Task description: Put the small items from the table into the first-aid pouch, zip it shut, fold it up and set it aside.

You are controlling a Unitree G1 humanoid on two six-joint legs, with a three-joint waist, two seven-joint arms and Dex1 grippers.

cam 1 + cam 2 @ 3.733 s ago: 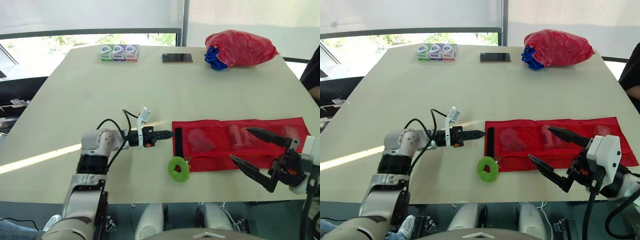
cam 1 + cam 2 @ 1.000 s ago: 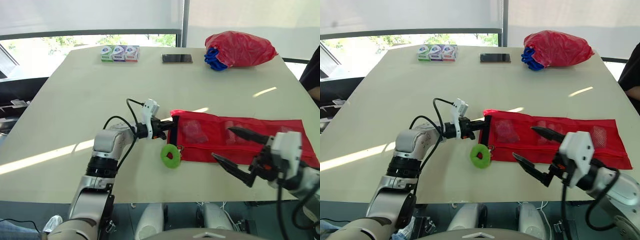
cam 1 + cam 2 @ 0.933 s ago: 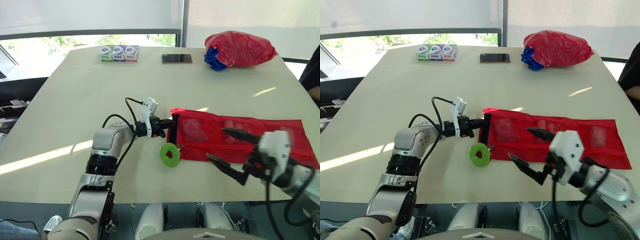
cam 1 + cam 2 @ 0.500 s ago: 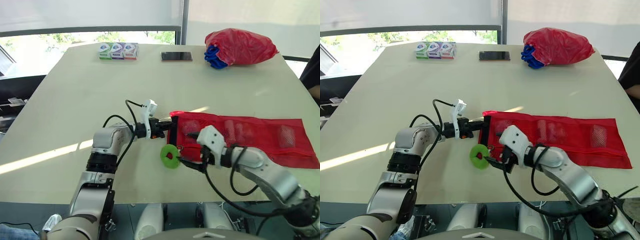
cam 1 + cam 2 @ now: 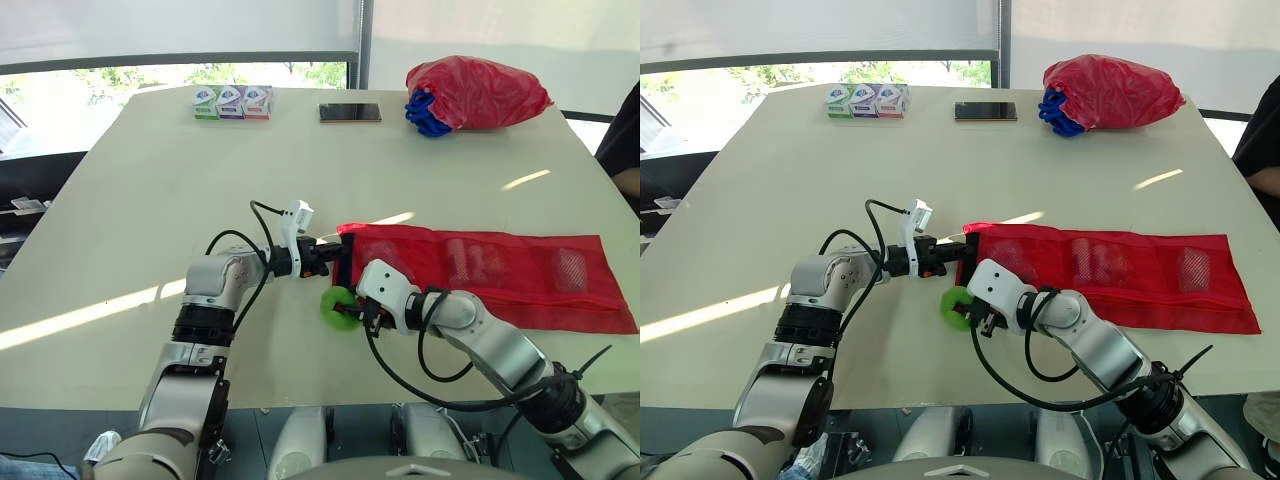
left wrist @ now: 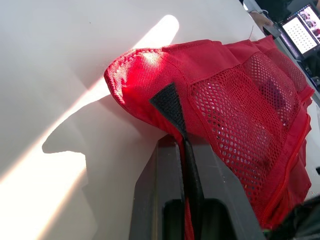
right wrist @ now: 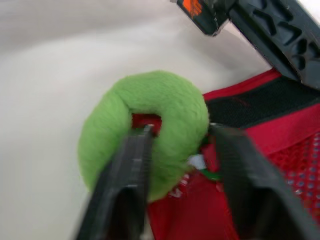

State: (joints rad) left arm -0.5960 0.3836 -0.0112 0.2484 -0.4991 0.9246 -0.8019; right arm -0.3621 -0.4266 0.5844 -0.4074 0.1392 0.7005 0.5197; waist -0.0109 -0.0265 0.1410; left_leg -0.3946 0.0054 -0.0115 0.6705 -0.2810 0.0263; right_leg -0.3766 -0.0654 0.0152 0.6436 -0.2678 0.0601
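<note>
The red mesh first-aid pouch [image 5: 500,270] lies lengthwise on the table, with small items showing faintly through its mesh. My left gripper [image 5: 335,253] is shut on the pouch's black-trimmed left end [image 6: 167,102] and holds that corner slightly raised. A fuzzy green ring [image 5: 334,303] hangs from the zipper at the pouch's front left corner. My right gripper [image 7: 180,129] is closing on the green ring [image 7: 150,100]: one finger pokes through its hole and the other presses its outer side. The right arm reaches leftward along the pouch's front edge.
Three small coloured boxes [image 5: 232,102], a dark phone [image 5: 350,112] and a stuffed red bag with blue cord [image 5: 475,92] sit along the table's far edge. A person's dark sleeve [image 5: 625,150] shows at the right edge.
My right arm swept left along the pouch to the green ring, and its wide-open fingers began closing around it. The left gripper took hold of the pouch's end.
</note>
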